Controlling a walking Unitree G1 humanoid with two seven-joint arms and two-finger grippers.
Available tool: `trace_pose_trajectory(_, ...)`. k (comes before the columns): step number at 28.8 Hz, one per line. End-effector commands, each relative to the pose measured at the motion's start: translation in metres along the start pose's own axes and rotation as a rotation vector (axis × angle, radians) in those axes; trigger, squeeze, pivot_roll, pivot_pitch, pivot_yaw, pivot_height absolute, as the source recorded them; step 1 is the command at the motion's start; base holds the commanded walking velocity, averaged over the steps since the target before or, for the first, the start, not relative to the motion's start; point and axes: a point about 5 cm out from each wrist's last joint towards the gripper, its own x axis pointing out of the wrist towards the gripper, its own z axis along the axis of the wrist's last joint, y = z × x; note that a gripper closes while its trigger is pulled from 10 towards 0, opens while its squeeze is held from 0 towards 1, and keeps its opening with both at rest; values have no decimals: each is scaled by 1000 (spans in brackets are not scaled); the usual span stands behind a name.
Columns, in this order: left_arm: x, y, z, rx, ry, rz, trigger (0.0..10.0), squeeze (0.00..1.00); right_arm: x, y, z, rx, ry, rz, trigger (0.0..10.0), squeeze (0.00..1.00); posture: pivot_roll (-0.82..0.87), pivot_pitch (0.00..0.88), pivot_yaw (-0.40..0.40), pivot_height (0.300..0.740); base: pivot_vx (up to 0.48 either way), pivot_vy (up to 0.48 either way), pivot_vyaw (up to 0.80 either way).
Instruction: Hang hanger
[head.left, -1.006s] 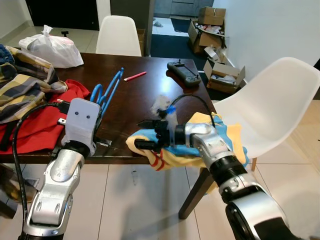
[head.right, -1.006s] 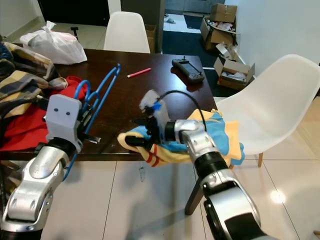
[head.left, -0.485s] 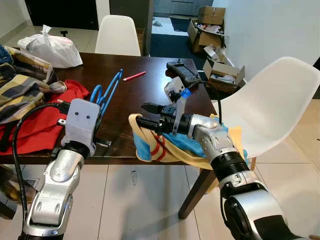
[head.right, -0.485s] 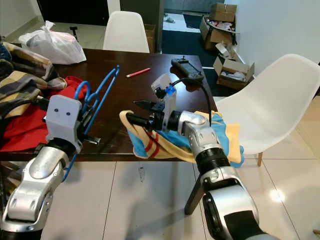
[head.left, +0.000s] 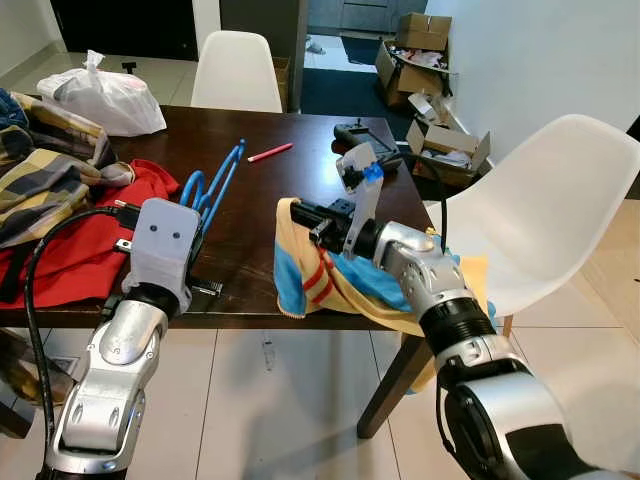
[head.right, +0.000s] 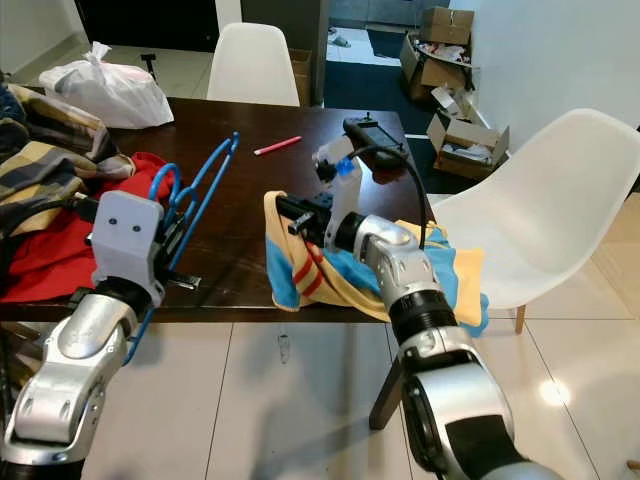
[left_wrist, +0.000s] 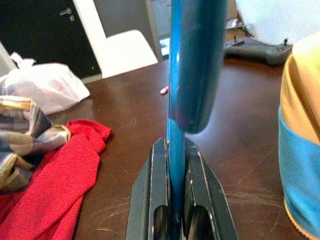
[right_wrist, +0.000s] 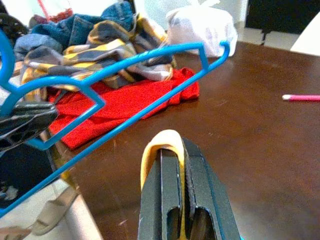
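Two silver robot arms reach over a dark brown wooden counter (head.left: 270, 190). The left hand (head.left: 200, 232) is clamped on a blue plastic clothes hanger (head.left: 218, 183), holding it just above the counter's near edge beside a crumpled red garment (head.left: 75, 235). The hanger's long axis runs away from the robot toward the counter's far side, its tip pointing at a pink pen (head.left: 270, 152). The right hand (head.left: 303, 212) pinches the yellow trim of a yellow and blue striped shirt (head.left: 315, 275), lifting it so the fabric drapes over the counter's edge. The shirt seems raised to open it, ready for the hanger to be threaded inside.
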Motion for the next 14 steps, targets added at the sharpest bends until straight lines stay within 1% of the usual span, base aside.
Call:
trace_pose_trajectory(1, -1, -1, 2, 14, -5, -7, 10000, 0, 3, -3, 4, -14, -17, -58, 0, 0, 120, 93, -104, 740, 0, 0, 0)
trace_pose_trajectory(2, -2, -2, 2, 11, -4, -11, 10000, 0, 5, -3, 4, -12, -22, -85, 0, 0, 120, 93, -104, 740, 0, 0, 0)
trace_pose_trajectory(3, -2, -2, 2, 11, -4, -11, 10000, 0, 5, -3, 4, -12, -22, -85, 0, 0, 120, 93, -104, 740, 0, 0, 0)
trace_pose_trajectory(5, -2, -3, 1, -9, -3, -21, 10000, 0, 7, -5, 3, -1, -19, -147, 0, 0, 121, 93, -106, 740, 0, 0, 0)
trace_pose_trajectory(8, -2, -4, 0, -13, -2, -26, 10000, 0, 8, -5, -2, 10, -7, -166, 0, 0, 121, 94, -107, 740, 0, 0, 0)
trace_pose_trajectory(10, -3, -6, -2, -18, 7, -31, 10000, 0, 11, 1, -10, 29, 6, -172, 0, 0, 121, 96, -109, 740, 0, 0, 0)
trace_pose_trajectory(12, -3, -7, -3, -28, 11, -30, 10000, 0, 13, 3, -12, 32, 11, -169, 0, 0, 121, 96, -111, 740, 0, 0, 0)
trace_pose_trajectory(13, -3, -6, -4, -40, 11, -20, 10000, 0, 15, 5, -13, 22, 14, -165, 1765, 0, 121, 96, -111, 740, 0, 0, 0)
trace_pose_trajectory(14, -3, -6, -4, -40, 11, -20, 10000, 0, 15, 5, -13, 22, 14, -165, 1765, 0, 121, 96, -111, 740, 0, 0, 0)
